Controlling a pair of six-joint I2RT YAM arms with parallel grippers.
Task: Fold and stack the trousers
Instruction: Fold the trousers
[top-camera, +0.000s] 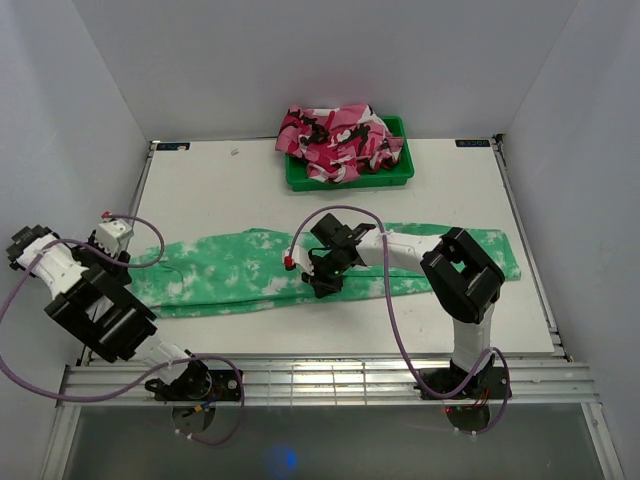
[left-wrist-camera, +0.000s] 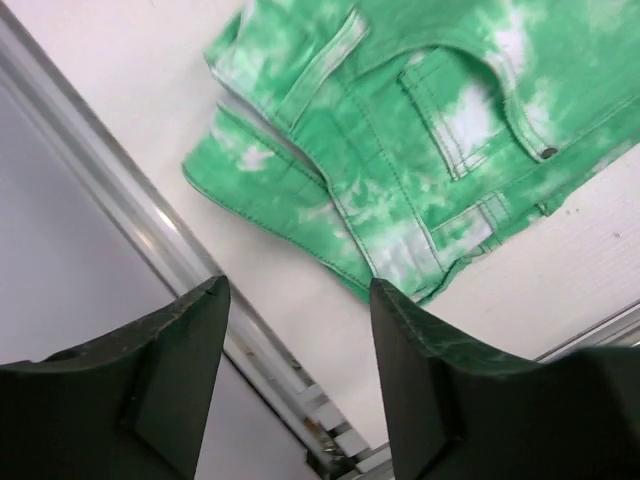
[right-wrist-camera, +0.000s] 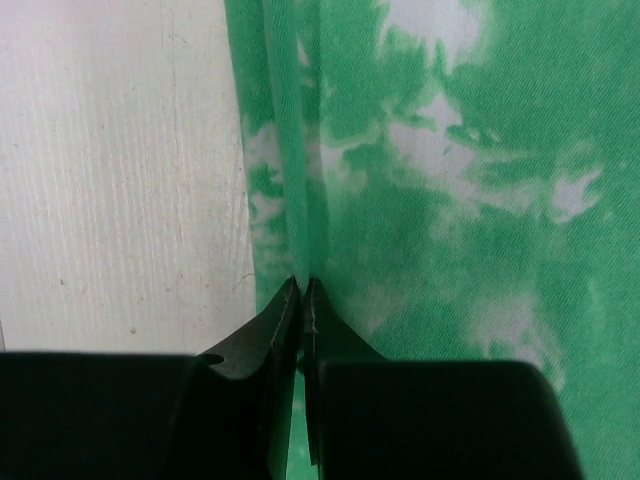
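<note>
The green tie-dye trousers (top-camera: 250, 268) lie flat and stretched across the table from left to right. Their waist end with pockets (left-wrist-camera: 400, 130) is at the left. My right gripper (top-camera: 323, 284) is down on the middle of the trousers near their front edge. In the right wrist view it (right-wrist-camera: 302, 285) is shut and pinches a raised fold of the green cloth (right-wrist-camera: 450, 200). My left gripper (top-camera: 116, 256) hovers above the table's left edge beside the waist. It (left-wrist-camera: 298, 300) is open and empty, with the cloth just past its fingertips.
A green bin (top-camera: 395, 178) at the back centre holds a pink and white camouflage garment (top-camera: 340, 140). A metal rail (left-wrist-camera: 130, 200) runs along the table's left edge under the left gripper. White table (right-wrist-camera: 120, 180) shows left of the pinched fold.
</note>
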